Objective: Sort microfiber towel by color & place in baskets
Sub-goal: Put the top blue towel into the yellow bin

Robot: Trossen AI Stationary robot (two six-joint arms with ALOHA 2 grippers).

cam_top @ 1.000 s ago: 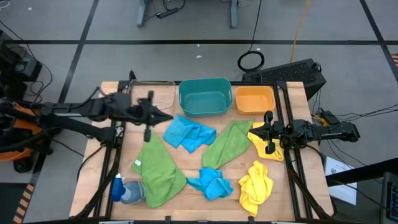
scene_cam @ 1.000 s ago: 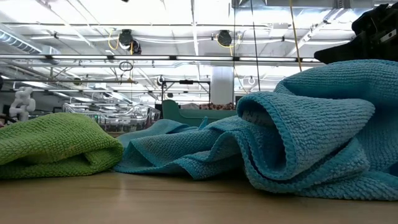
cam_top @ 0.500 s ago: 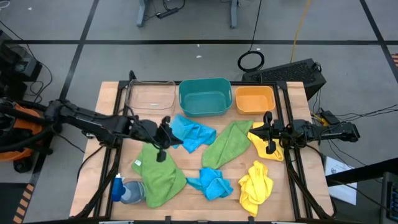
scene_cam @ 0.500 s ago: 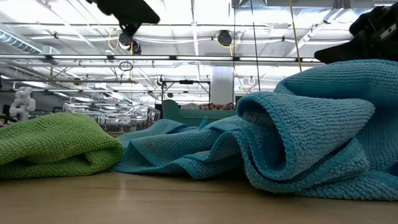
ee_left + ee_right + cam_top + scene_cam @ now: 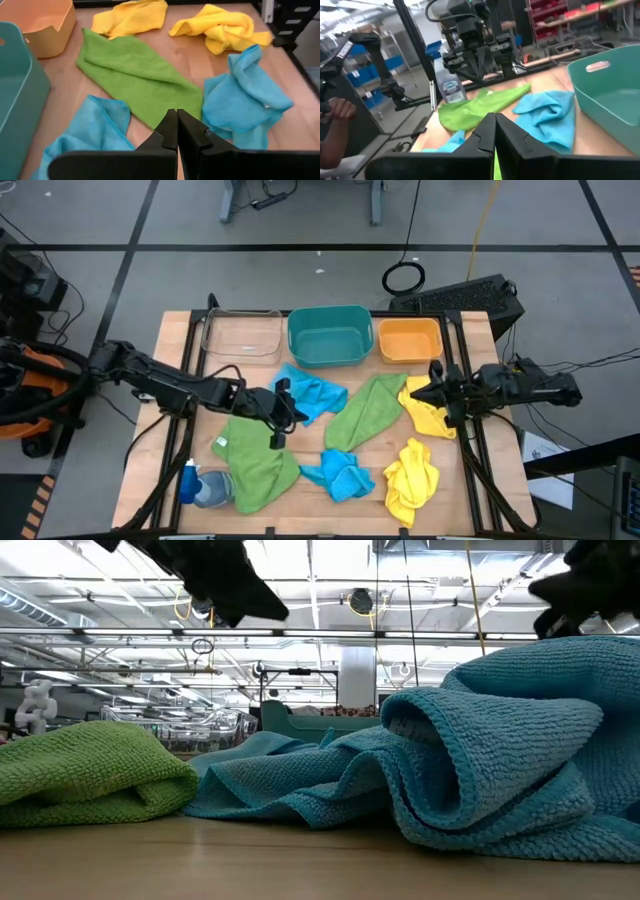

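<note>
Left gripper [image 5: 283, 411] hangs over the wooden table [image 5: 180, 340] with its two dark fingers [image 5: 170, 131] pressed together and holding nothing, between a crumpled blue microfiber towel [image 5: 308, 395] and a long green microfiber towel [image 5: 254, 452] spread toward the table's front left. Right gripper [image 5: 436, 393], also pinched closed with nothing between its fingers [image 5: 489, 131], sits at the table's right side high above a yellow microfiber towel [image 5: 424, 406]. Along the back edge stand three plastic baskets in a row: a clear rectangular bin [image 5: 241, 335] on the left, a larger teal bin [image 5: 329, 335] in the middle and a smaller orange bin [image 5: 410, 340] on the right. A second green towel [image 5: 365, 411] lies mid-table, touching the yellow one; a second blue towel [image 5: 337, 473] and a second yellow towel [image 5: 411, 477] lie bunched near the front edge. A spray bottle [image 5: 202, 486] stands at the front left corner beside the long green towel.
</note>
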